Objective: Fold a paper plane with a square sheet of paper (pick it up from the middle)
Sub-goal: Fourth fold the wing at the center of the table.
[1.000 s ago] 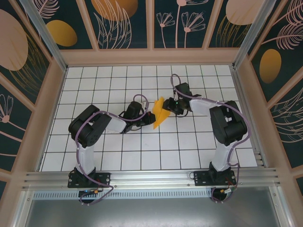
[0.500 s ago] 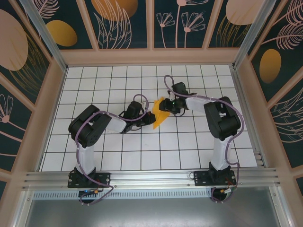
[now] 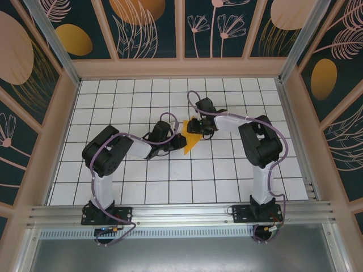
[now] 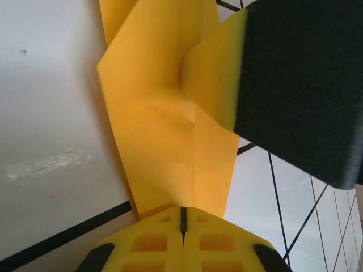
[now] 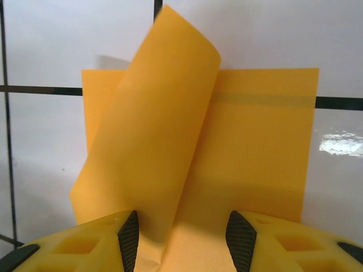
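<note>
White grid table (image 3: 142, 170), floral walls (image 3: 153, 28) | left pincer (image 4: 182, 214) clamps paper plane (image 4: 164, 113) | right pincer (image 5: 182, 238) parted astride it.

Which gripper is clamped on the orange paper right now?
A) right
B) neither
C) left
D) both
C: the left gripper has its jaws shut together on the edge of the folded orange paper, while the right gripper has its jaws apart, with a raised flap loose between them.
</note>
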